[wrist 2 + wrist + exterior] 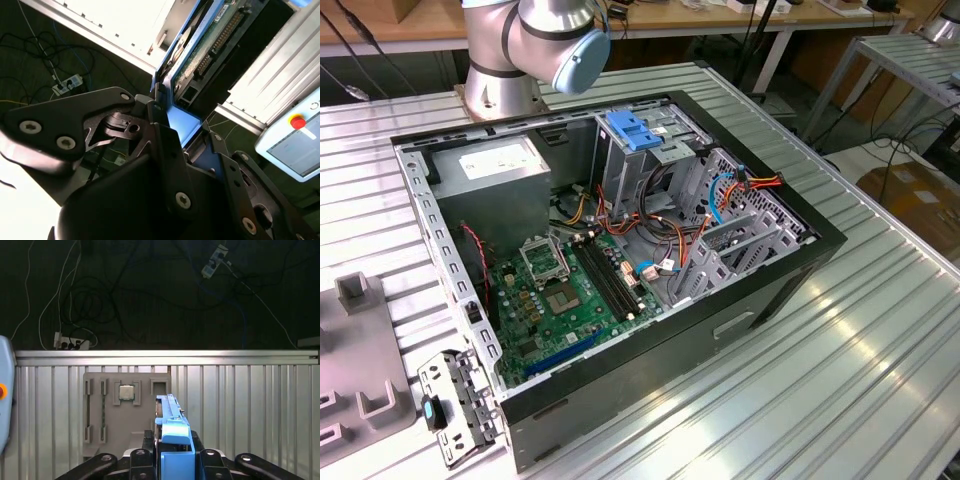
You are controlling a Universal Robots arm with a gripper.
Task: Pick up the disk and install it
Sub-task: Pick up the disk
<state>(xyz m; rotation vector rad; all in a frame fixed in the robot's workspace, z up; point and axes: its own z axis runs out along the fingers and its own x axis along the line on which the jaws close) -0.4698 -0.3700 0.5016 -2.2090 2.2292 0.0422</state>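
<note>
The end effector [171,447] is closed on the disk [170,412], its two black fingers [141,460] pressing on either side of the blue plastic carrier that frames it. In the first wrist view the disk is seen edge-on, reaching out past the fingertips towards the ribbed metal table [250,410]. Beyond it on the table lies a grey fixture plate [100,435], with a square chip [126,392] seated in one of its pockets. In the second wrist view the disk [200,55] shows its green circuit-board face, and the carrier's blue end [182,122] sits right between the fingers. A light-coloured box with a red button [297,122] is off to one side. How high the disk hangs over the table cannot be told. In the exterior view the open computer case [750,300] lies on its side on the table [840,380], with the arm's base [500,80] standing just behind it. Inside the case are a green circuit board [560,290], a grey power-supply box [495,165], a tangle of coloured cables [660,225] and a tall metal bay with a light-blue bracket [632,130] on top (this bracket is a separate part from the disk's carrier). The grey fixture plate [350,360] lies at the exterior view's left, apart from the case.
</note>
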